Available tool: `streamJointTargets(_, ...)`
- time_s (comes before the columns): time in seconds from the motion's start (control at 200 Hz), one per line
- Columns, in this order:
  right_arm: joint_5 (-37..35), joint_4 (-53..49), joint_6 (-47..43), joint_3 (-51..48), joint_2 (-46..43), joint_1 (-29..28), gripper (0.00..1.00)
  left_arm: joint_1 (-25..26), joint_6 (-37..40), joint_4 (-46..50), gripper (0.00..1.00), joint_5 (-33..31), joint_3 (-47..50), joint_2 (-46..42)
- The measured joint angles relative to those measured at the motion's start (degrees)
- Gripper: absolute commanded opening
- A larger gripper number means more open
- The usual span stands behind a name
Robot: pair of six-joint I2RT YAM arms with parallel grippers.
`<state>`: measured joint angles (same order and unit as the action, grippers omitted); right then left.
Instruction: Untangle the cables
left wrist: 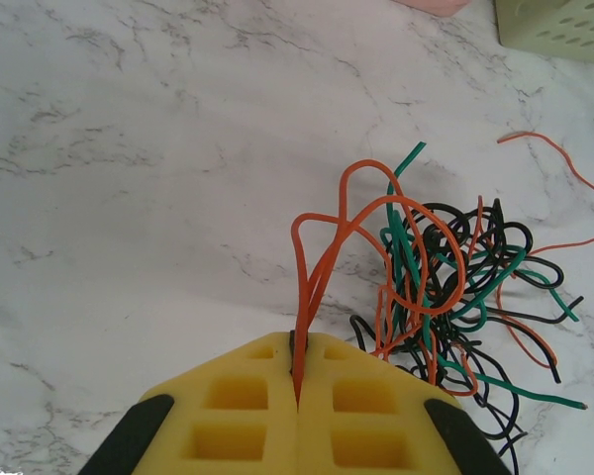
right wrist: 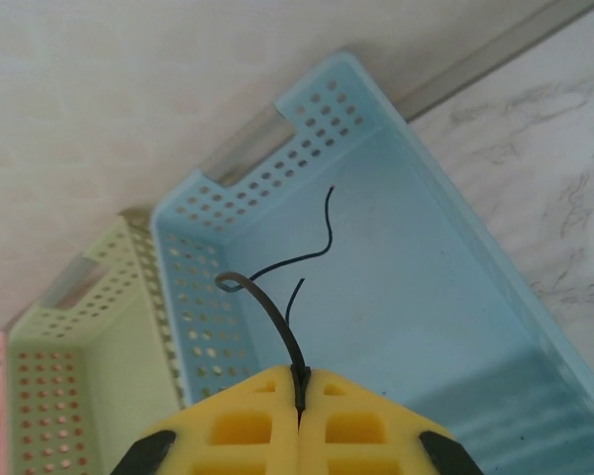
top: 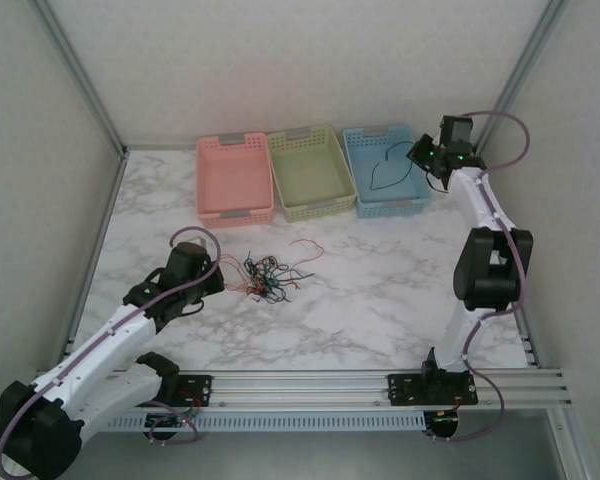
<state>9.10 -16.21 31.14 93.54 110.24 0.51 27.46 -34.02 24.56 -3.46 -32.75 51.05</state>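
The left gripper (left wrist: 297,371) is clamped on an orange cable (left wrist: 322,247) looped into the tangle (left wrist: 455,287) just ahead-right of it on the counter (left wrist: 129,198), so pulling may drag the whole knot, while the right gripper (right wrist: 299,391) pinches a black cable (right wrist: 272,312) above the blue basket (right wrist: 455,327).

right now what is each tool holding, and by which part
Left tool: an orange cable, two strands pinched together. Right tool: a black cable, partway along.

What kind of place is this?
Probably a robot test cell rather than a home: a marble-patterned table walled by plain panels, a pink basket, a green basket, a blue basket and tangled cables.
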Motion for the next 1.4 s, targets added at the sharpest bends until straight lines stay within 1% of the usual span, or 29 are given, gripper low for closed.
streamJointTargets(0.195,1.36,0.57,0.7,0.11,6.58,-0.02,0.0,0.0,0.0,-0.11,0.0,0.0,0.0,0.0)
streamJointTargets(0.531,2.91,0.13,1.01,0.24,10.51,-0.09,0.0,0.0,0.0,-0.48,0.0,0.0,0.0,0.72)
streamJointTargets(0.581,2.93,-0.22,0.76,0.28,11.04,-0.17,0.03,0.0,0.0,-0.5,0.0,0.02,0.0,0.72)
streamJointTargets(0.621,2.91,-0.7,0.52,0.28,11.17,-0.26,0.08,0.0,0.02,-0.52,0.0,0.0,0.0,0.76)
streamJointTargets(0.641,2.93,-0.92,0.48,0.28,11.19,-0.28,0.13,0.0,0.02,-0.52,0.0,0.02,0.0,0.81)
streamJointTargets(0.681,2.93,-1.25,0.09,0.33,11.19,-0.37,0.2,0.0,0.02,-0.52,0.0,0.02,0.0,0.87)
streamJointTargets(0.771,2.93,-1.29,-0.55,0.52,11.17,-0.44,0.33,0.0,0.15,-0.55,0.0,0.02,0.0,1.14)
streamJointTargets(0.871,2.89,-1.44,-1.25,0.52,10.82,-0.7,0.38,0.0,0.2,-0.57,0.0,0.04,0.0,1.31)
streamJointTargets(1.006,2.34,-1.68,-1.79,-0.85,7.63,-0.94,0.41,0.0,0.22,-0.92,0.0,0.22,0.0,1.62)
streamJointTargets(1.191,-0.48,-2.47,-1.75,-4.37,-0.94,-1.2,0.42,0.0,0.22,-1.66,0.0,0.46,0.0,1.62)
streamJointTargets(1.316,-0.98,-1.81,-1.75,-9.66,-7.23,-1.62,0.4,0.0,0.24,-1.95,0.0,0.85,0.0,1.62)
streamJointTargets(1.401,-0.85,-1.51,-1.81,-13.68,-10.88,-3.1,0.4,0.0,0.44,-2.08,0.0,1.49,0.0,1.64)
